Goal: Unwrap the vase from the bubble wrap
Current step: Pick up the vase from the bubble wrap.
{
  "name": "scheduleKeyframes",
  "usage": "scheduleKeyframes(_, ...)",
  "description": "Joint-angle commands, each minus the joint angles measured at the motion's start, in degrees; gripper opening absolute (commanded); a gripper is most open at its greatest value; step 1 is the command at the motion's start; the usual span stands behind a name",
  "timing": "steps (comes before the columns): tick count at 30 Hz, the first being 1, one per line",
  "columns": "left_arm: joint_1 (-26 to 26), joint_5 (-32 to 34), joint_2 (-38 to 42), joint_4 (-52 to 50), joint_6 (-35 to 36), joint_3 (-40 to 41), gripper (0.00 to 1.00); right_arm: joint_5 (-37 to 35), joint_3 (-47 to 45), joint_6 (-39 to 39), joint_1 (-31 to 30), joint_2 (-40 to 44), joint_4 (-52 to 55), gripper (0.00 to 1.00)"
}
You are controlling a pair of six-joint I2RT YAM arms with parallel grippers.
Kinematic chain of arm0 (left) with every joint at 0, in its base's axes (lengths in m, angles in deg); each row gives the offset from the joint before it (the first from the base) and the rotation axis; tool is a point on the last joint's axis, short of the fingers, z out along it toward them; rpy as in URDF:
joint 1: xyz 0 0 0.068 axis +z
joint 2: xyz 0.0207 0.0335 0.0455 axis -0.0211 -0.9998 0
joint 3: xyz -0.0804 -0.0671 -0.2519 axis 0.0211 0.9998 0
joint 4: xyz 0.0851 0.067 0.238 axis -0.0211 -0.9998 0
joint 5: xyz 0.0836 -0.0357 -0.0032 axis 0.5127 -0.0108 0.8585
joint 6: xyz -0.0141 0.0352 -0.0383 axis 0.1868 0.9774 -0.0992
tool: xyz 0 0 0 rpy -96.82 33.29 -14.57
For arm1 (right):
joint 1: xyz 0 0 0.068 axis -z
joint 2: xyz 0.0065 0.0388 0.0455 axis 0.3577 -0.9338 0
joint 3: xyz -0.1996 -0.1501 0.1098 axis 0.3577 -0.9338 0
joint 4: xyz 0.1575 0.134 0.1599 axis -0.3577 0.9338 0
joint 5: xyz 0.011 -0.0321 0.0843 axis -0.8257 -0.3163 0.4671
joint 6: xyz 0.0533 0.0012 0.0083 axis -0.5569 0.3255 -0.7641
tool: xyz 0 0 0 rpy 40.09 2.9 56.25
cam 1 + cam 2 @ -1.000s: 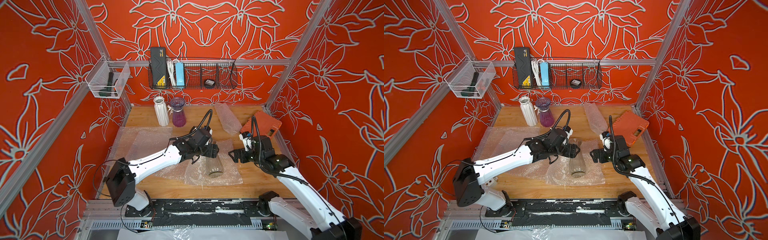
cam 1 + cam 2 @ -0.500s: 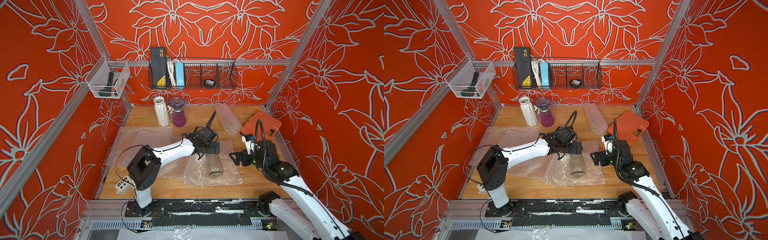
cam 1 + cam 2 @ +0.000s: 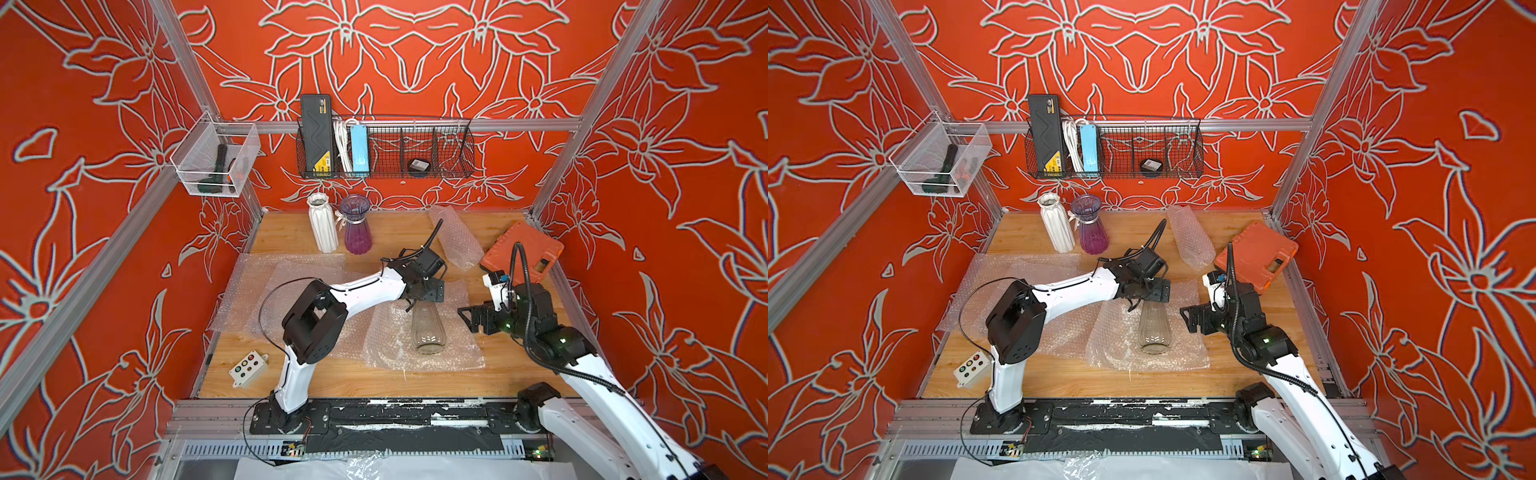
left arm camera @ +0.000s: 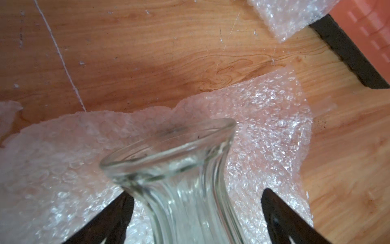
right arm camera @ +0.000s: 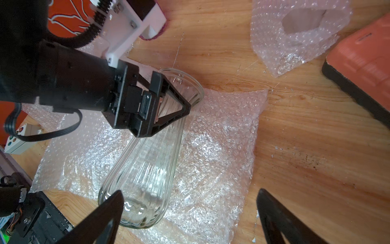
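Observation:
A clear ribbed glass vase [image 3: 428, 332] [image 3: 1153, 332] lies bare on a spread sheet of bubble wrap [image 3: 390, 345] [image 5: 211, 158], base toward the table's front, mouth toward the back. My left gripper [image 3: 430, 293] [image 4: 197, 192] is open and straddles the vase's neck [image 4: 190, 200]. One finger is against the glass and the other stands clear of it. To the right of the vase my right gripper [image 3: 467, 318] [image 5: 191, 191] is open and empty, with the vase's base [image 5: 145, 173] beside one fingertip.
More bubble wrap sheets [image 3: 282, 286] cover the table's left half. A bubble wrap bag [image 3: 455, 237] lies at the back, beside an orange case [image 3: 523, 253]. A white vase [image 3: 322, 224] and a purple vase [image 3: 355, 226] stand at the back. A button box [image 3: 248, 368] sits front left.
The left arm has folded in, its elbow swinging toward the middle, while its gripper stays at the vase's neck. The right gripper has stayed almost where it was. The vase has not moved.

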Motion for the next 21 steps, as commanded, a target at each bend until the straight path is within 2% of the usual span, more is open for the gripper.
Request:
scheduleKeyframes(1, -0.5, 0.9, -3.1, -2.5, -0.3, -1.7, 0.92, 0.2, -0.3, 1.0, 0.3, 0.4, -1.2, 0.98)
scheduleKeyframes(10, -0.7, 3.6, -7.8, -6.0, 1.4, -6.5, 0.86, 0.9, -0.6, 1.6, 0.6, 1.2, -1.5, 0.98)
scheduleKeyframes(21, -0.8, 4.9, -9.4, -8.8, 2.9, -8.8, 0.49, 1.5, -1.3, 2.2, 1.5, 2.3, -2.0, 0.98)
